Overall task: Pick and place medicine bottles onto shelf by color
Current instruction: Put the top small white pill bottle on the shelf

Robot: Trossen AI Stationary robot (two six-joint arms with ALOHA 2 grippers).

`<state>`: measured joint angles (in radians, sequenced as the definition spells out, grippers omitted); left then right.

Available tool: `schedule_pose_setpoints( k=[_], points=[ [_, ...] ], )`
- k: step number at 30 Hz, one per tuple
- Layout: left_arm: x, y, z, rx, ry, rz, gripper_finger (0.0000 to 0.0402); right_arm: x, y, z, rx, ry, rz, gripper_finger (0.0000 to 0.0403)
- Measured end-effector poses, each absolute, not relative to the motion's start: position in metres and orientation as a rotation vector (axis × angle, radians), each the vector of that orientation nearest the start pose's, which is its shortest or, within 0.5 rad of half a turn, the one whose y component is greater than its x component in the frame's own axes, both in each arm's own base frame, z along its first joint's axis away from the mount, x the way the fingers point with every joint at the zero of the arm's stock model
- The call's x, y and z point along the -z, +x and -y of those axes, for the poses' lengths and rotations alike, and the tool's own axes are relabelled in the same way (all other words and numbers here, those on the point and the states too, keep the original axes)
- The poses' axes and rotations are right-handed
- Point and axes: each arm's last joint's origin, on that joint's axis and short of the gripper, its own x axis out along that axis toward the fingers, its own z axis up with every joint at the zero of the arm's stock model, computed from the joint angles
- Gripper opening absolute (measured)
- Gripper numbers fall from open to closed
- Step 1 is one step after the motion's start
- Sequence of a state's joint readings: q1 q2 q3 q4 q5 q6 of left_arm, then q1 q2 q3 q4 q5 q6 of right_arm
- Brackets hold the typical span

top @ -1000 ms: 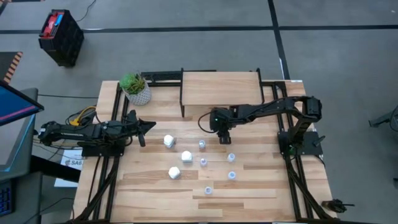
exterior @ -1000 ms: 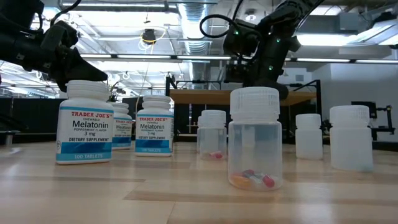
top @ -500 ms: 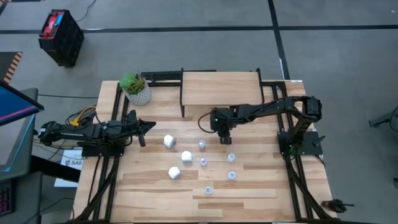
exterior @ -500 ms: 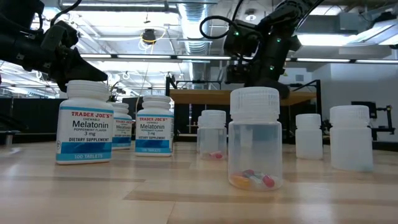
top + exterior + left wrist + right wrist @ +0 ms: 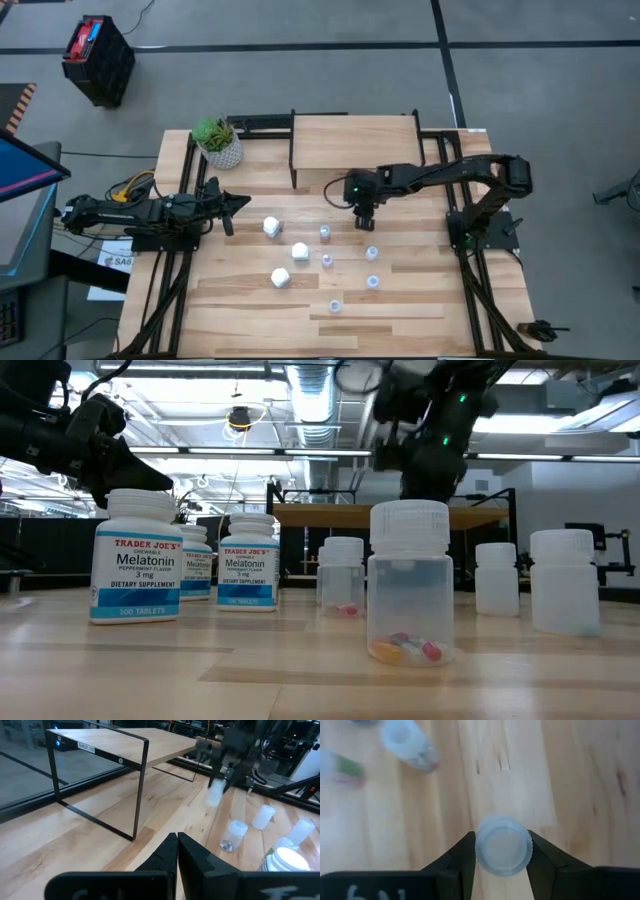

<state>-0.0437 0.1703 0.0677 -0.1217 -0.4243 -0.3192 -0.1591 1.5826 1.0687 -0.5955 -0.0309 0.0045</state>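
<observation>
My right gripper [image 5: 365,218] stands over the middle of the table, in front of the shelf [image 5: 355,140], shut on a small translucent bottle [image 5: 502,845]. Three opaque white bottles [image 5: 270,226] and several translucent ones [image 5: 372,253] stand upright on the tabletop. In the low view the white ones are labelled Melatonin [image 5: 137,555]. My left gripper [image 5: 240,203] is shut and empty near the table's left side, above the tabletop. Its closed fingers show in the left wrist view [image 5: 177,842]. My right gripper pinches the translucent bottle's round cap [image 5: 520,845] between its two fingers, one on each side. The fingers come from above, pointing down. The bottle hangs upright below them [image 5: 214,796]; it seems to be clear of the tabletop.
A potted plant [image 5: 218,143] stands at the far left, beside the shelf. The shelf's thin black legs [image 5: 140,790] rise from the table. Bare planks lie along the near edge [image 5: 300,335].
My right gripper has gone up and a little toward the table's right edge with the translucent bottle between its fingers.
</observation>
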Motion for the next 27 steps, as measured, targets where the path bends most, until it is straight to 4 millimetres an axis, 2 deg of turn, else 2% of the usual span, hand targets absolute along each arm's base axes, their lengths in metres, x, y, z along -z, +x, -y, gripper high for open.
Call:
schedule_pose_setpoints(
  k=[6, 9, 12, 16, 22, 27],
  points=[
    [-0.161, 0.102, -0.007, -0.412, -0.259, -0.166, 0.0000, -0.270, 0.265, 0.045, 0.110, 0.105, -0.968, 0.0149],
    [-0.161, 0.103, -0.007, -0.413, -0.259, -0.169, 0.0000, -0.296, 0.245, 0.052, 0.160, 0.103, -0.860, 0.0151],
    [-0.161, 0.103, -0.007, -0.414, -0.269, -0.168, 0.0000, -0.313, 0.226, 0.065, 0.282, 0.094, -0.793, 0.0160],
    [-0.161, 0.103, -0.007, -0.415, -0.273, -0.166, 0.0000, -0.331, 0.211, 0.093, 0.436, 0.131, -0.778, 0.0159],
    [-0.161, 0.103, -0.007, -0.414, -0.275, -0.166, 0.0000, -0.354, 0.207, 0.148, 0.597, 0.163, -0.846, 0.0150],
    [-0.161, 0.103, -0.007, -0.415, -0.275, -0.166, 0.0000, -0.348, 0.206, 0.187, 0.676, 0.260, -0.988, 0.0165]
  ],
)
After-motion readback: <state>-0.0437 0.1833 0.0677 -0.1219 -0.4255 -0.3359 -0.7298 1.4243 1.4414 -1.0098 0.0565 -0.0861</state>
